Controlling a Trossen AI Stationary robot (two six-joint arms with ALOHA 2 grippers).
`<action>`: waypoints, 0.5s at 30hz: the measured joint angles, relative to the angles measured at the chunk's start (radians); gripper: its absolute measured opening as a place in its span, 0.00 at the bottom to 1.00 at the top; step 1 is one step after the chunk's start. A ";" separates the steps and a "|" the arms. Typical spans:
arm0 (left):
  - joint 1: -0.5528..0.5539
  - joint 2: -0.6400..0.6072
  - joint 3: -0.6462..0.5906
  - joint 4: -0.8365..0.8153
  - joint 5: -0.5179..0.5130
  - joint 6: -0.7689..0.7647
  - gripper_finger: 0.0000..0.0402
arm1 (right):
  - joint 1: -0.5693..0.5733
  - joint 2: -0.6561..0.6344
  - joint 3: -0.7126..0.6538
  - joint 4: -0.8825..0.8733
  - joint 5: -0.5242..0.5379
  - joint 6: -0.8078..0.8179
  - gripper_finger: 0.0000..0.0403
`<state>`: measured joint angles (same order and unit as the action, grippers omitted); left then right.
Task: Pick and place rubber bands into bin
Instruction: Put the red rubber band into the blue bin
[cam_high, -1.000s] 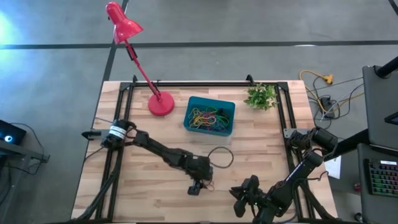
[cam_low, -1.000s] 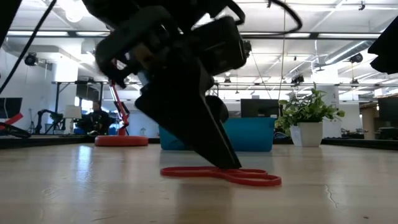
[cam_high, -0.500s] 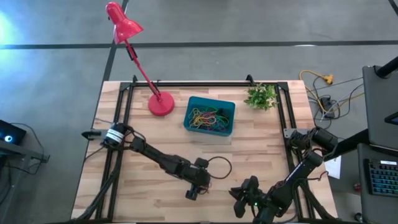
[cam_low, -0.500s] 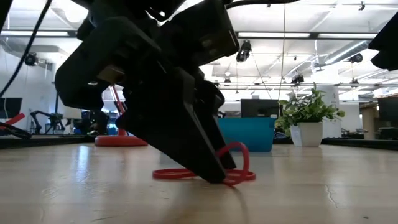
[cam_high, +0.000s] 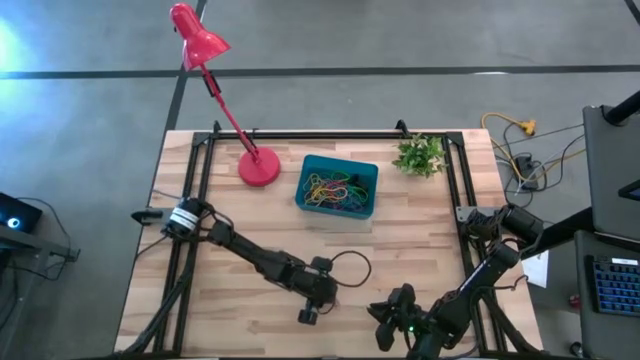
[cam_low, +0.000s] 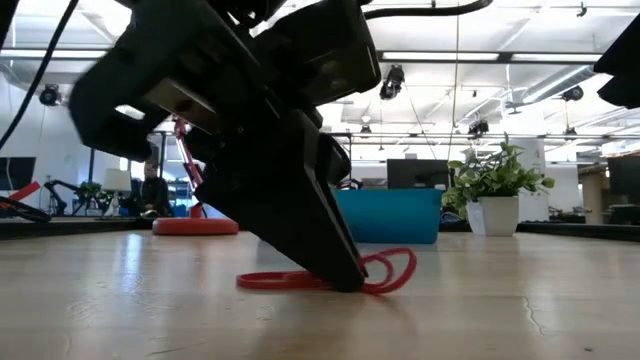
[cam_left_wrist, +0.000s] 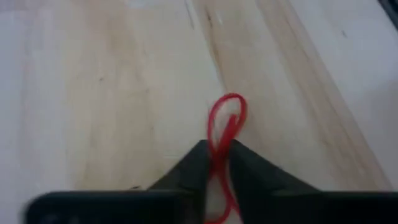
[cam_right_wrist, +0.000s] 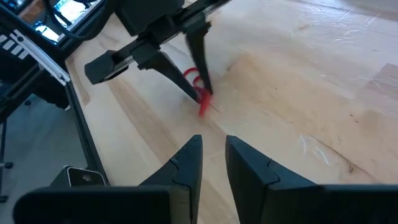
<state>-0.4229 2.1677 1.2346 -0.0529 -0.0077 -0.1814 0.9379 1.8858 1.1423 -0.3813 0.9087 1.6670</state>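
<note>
Fingertips of the left gripper (cam_left_wrist: 219, 163) close around one red rubber band (cam_left_wrist: 225, 134) flat near the table's (cam_high: 420, 235) front edge, its loop trailing ahead, with the bin (cam_high: 338, 186) toward the back edge.

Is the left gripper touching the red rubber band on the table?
Touching. In the left wrist view, the left gripper has its two fingers closing on the red rubber band, which runs between them in a small gap.

A: Red rubber band (cam_left_wrist: 225, 134) runs between the left gripper (cam_left_wrist: 216, 163) fingers; its near end is cut off at the frame edge.

B: Noted. In the low view the fingers hide the band's middle.
</note>
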 joint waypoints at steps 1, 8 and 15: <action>0.000 0.000 0.000 0.001 0.003 -0.001 0.08 | 0.000 0.000 0.000 0.000 0.000 0.000 0.15; 0.001 -0.009 0.004 -0.002 -0.002 0.000 0.01 | 0.000 0.000 0.000 0.002 0.000 -0.003 0.15; 0.004 -0.113 0.035 -0.025 -0.055 0.018 0.00 | 0.000 0.000 0.000 -0.004 0.000 -0.041 0.15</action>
<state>-0.4190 2.0545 1.2694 -0.0782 -0.0624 -0.1636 0.9379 1.8858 1.1423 -0.3851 0.9089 1.6256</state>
